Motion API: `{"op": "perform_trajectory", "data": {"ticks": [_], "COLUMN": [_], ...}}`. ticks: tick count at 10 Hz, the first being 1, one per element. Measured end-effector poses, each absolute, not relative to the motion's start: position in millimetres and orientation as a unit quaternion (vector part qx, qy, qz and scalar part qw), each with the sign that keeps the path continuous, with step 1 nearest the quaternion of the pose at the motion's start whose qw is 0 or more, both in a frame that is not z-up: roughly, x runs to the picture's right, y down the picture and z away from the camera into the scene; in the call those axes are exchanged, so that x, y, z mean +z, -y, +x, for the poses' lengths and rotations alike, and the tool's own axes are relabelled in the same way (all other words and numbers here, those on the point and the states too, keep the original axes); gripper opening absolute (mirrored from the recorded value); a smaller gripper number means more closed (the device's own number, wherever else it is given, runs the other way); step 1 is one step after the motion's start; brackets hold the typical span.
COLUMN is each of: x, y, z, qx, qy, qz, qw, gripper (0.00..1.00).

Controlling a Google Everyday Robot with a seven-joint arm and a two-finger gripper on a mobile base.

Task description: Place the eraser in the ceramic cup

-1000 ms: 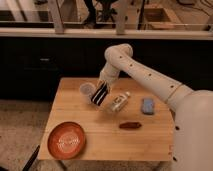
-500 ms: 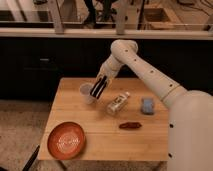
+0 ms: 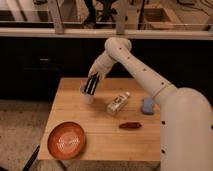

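Note:
The black striped eraser [image 3: 92,84] hangs upright from my gripper [image 3: 95,76], which is shut on its top end. Its lower end is at the rim of the whitish ceramic cup [image 3: 86,96], which stands on the wooden table [image 3: 100,135] at the back left. The eraser hides part of the cup's rim. I cannot tell whether the eraser touches the cup. My white arm [image 3: 135,62] reaches in from the right, above the table.
A small pale bottle [image 3: 118,102] lies right of the cup. A blue pad [image 3: 148,105] lies further right, and a small dark red object [image 3: 131,125] in front of it. An orange-red bowl [image 3: 66,140] sits at the front left corner. Dark cabinets stand behind the table.
My gripper has carried the eraser left and slightly up, from right of the cup to just over its rim. The other objects have not moved.

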State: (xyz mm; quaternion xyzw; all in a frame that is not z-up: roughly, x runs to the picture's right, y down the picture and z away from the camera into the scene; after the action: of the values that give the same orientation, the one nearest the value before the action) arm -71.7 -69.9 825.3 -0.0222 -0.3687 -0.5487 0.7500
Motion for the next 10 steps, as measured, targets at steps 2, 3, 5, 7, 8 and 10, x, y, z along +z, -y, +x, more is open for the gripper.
{"op": "perform_trajectory", "data": {"ticks": [2,3,5,7,8,10], "x": [832.5,833.7,837.9,835.5,834.8,831.5], "y": [82.6,87.5,99.4,99.7,97.2,95.8], "z": [-81.7,-83.8,-91.0,-95.0,-95.3,-98.4], "qx": [-0.56,-0.563,-0.571,-0.592,-0.602,-0.619], "qy": [0.376,0.379,0.392,0.408,0.412,0.419], "qz": [-0.006,-0.001,0.015,0.047,0.06,0.087], "qw": [0.738,0.734,0.721,0.693,0.681,0.659], "gripper": [0.0,0.0,0.0,0.0,0.0,0.0]}}
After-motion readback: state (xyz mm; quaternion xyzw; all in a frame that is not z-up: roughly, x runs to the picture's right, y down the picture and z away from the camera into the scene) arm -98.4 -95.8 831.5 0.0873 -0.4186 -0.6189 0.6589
